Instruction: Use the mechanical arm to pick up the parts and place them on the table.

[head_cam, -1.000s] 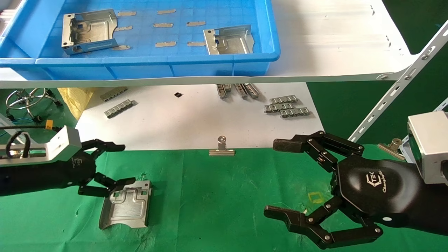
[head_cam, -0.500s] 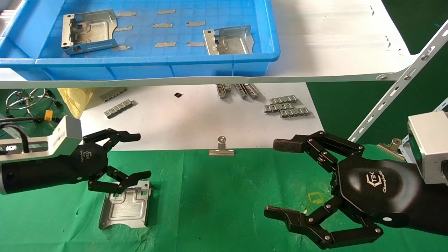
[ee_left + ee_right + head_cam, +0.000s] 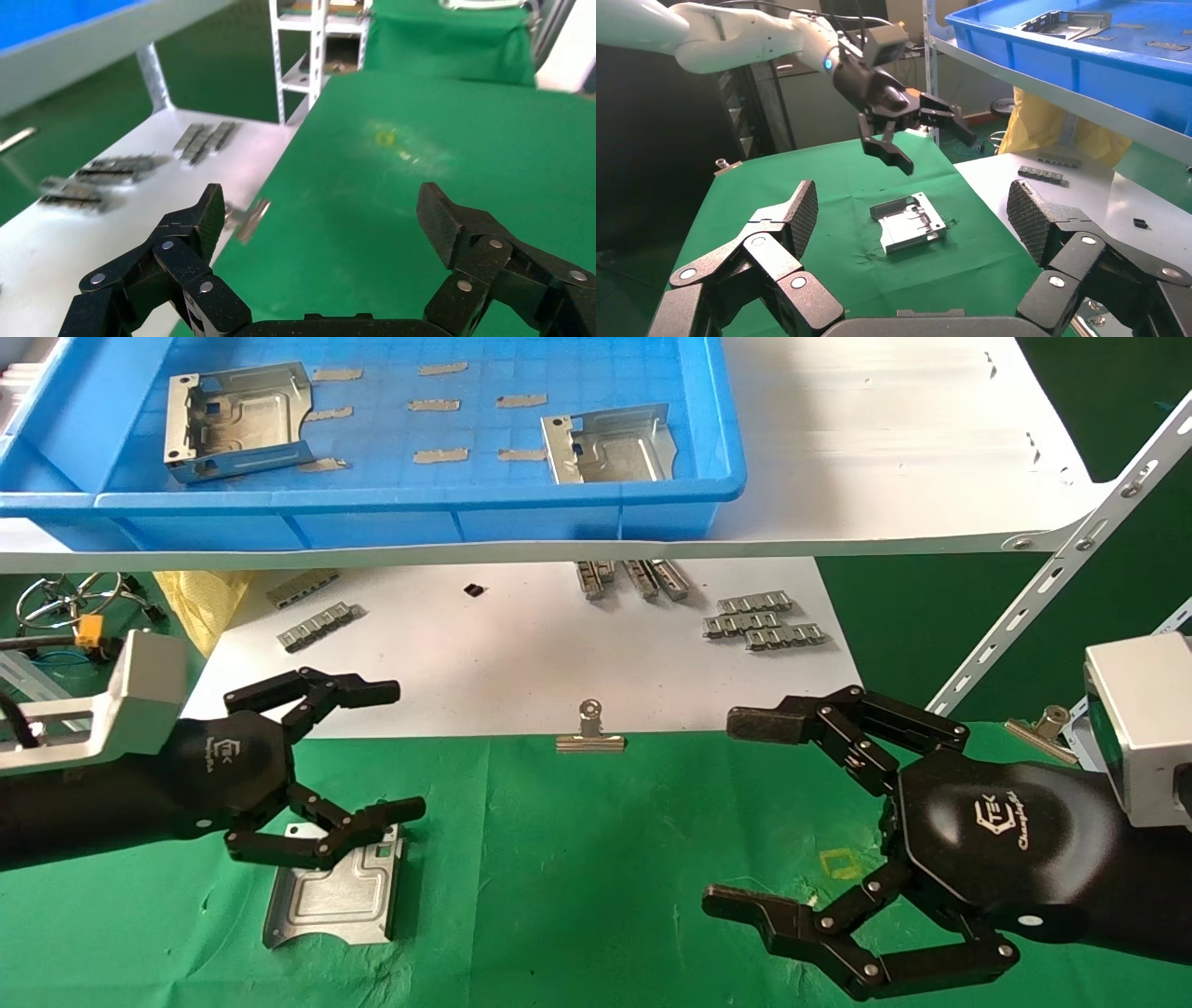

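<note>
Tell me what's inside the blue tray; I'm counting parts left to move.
Two parts lie inside the blue tray: a left bracket and a right bracket, among small grey strips. The tray's far end is out of view.

The left gripper [image 3: 320, 225] hangs with fingers [image 3: 184, 242] spread above the green table [image 3: 436, 161]; grey link strips [image 3: 204, 137] lie on the white sheet [image 3: 84, 232].

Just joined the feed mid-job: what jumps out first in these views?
The left gripper, open, hangs above a silvery part lying flat on the green table; the right wrist view shows clear air between them. The right gripper hovers open and empty over the cloth. Two more parts sit in the blue tray on the shelf.
</note>
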Controlling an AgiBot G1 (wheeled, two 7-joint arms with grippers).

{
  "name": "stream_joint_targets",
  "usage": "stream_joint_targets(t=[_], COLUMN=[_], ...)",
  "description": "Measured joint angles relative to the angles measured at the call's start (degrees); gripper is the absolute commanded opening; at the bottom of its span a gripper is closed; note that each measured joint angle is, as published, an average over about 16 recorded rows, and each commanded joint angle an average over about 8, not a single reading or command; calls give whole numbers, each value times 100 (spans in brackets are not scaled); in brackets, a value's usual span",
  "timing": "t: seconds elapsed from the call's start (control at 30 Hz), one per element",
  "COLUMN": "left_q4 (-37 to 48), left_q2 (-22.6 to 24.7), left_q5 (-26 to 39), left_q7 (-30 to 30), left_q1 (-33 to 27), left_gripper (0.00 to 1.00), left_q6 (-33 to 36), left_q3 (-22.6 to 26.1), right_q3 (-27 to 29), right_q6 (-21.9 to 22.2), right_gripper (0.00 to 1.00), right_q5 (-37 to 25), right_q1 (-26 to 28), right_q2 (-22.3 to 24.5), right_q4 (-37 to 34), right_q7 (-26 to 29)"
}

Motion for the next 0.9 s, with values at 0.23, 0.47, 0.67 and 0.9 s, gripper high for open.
stream_joint_targets(t=[0.23, 0.47, 0.67, 0.9], left_q4=[-886, -1771, -2490, -2901], left_q2=[-188, -376, -529, -616], left_q5=[-247, -494, -694, -809], left_q7=[-512, -1023, -1437, -1675], left_q1=[422, 844, 1186, 1382], left_gripper=[100, 100, 100, 100], left_q6=[-49, -98, -137, -160], left_q3=[-374, -747, -1050, -1224], right_q3=[0, 0, 0, 0], right_q6=[0, 0, 0, 0], right_gripper=[100, 100, 100, 100], right_q5=[0, 0, 0, 0], right_q1=[0, 0, 0, 0], right_q2=[0, 0, 0, 0], right_q4=[0, 0, 0, 0], right_q7=[0, 0, 0, 0])
